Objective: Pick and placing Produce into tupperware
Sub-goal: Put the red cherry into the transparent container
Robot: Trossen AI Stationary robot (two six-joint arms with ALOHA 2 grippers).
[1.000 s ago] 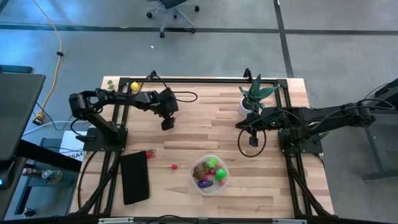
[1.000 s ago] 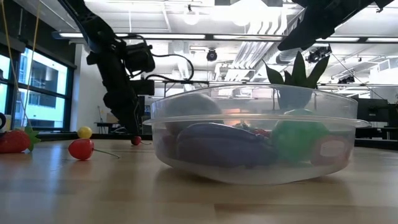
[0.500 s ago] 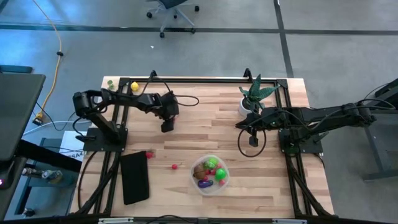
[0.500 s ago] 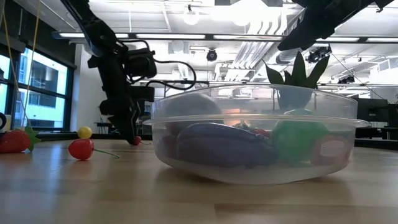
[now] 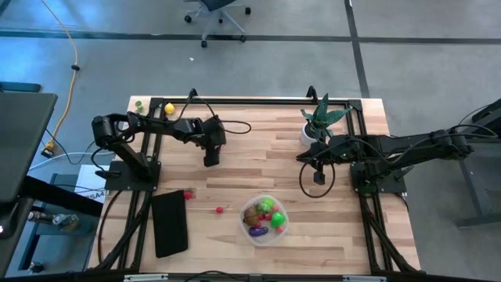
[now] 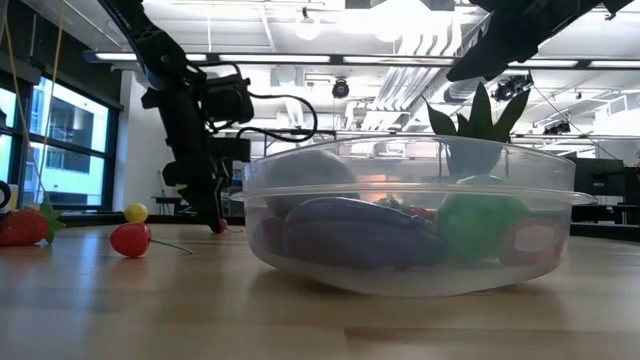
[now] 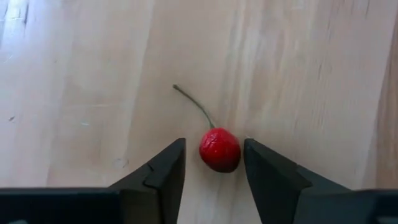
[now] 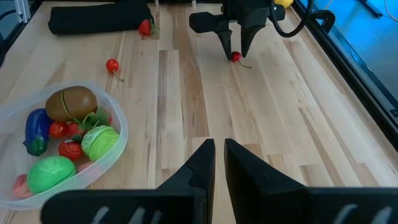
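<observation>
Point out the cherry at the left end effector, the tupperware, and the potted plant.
cherry (image 7: 219, 149), left wrist view, middle of the red fruit.
tupperware (image 8: 118, 135), right wrist view, on the clear rim.
potted plant (image 5: 321, 119), high view, on the green leaves.

One camera hangs high above, looking straight down on the whole table (image 5: 258, 149) and the floor around it. Another sits at table height, close against the clear tub (image 6: 405, 225), facing level into the room. The left wrist camera looks closely down at a cherry (image 7: 219, 149). The right wrist camera looks across the table, sharing that cherry (image 8: 236, 57) and the tub (image 8: 62, 149).
</observation>
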